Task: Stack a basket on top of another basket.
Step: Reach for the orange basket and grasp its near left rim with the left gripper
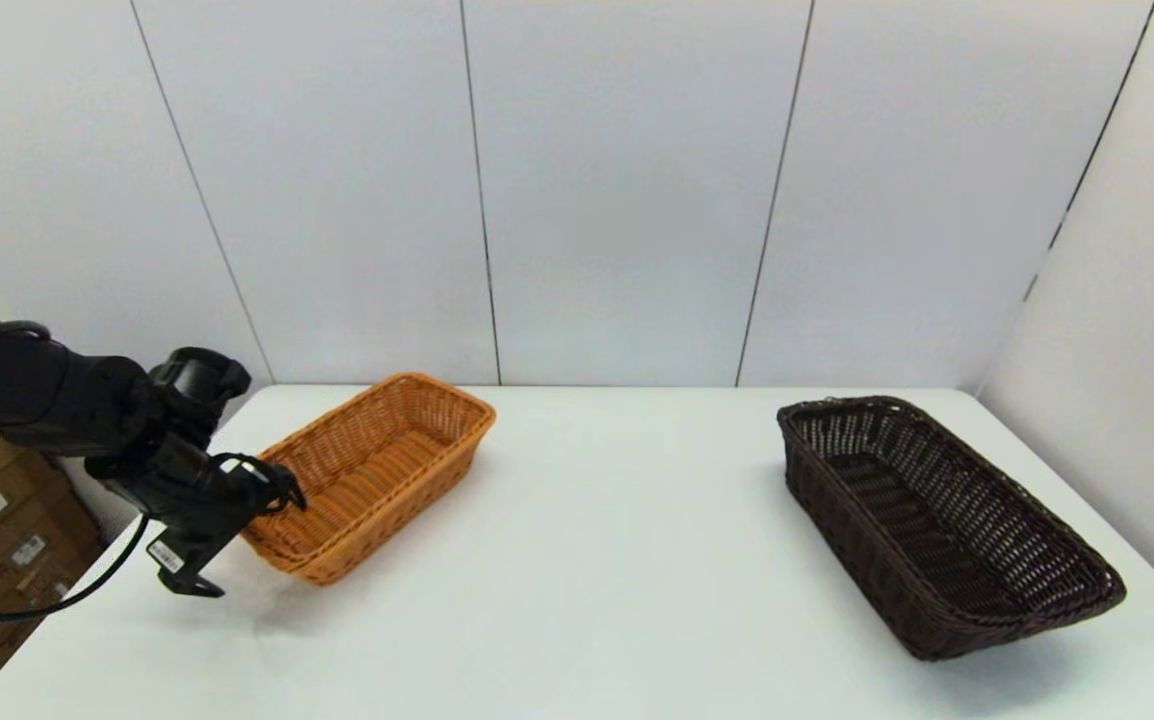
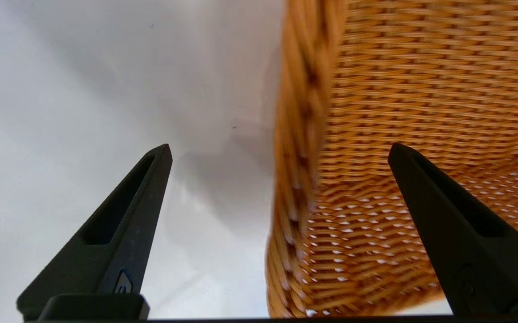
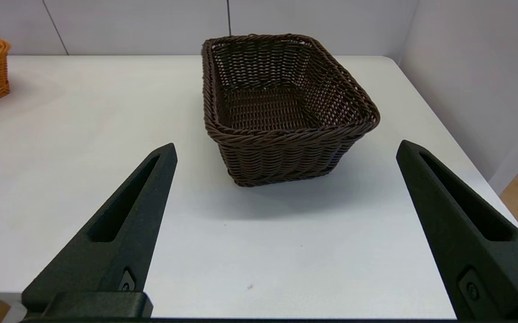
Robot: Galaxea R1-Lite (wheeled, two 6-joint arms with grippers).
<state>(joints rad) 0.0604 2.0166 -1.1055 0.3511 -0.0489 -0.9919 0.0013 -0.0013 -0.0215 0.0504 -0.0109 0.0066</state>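
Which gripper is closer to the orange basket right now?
Left. The left gripper is open around the near rim of the orange basket, one finger inside. The right gripper is open, far off, facing the dark basket.

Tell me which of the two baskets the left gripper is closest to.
The orange basket. The open left gripper straddles its near end wall, one finger inside, one outside. The dark brown basket sits apart on the table's right side.

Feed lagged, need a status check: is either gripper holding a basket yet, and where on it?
Nothing is held. The left gripper is open astride the orange basket rim; the right gripper is open, short of the dark basket.
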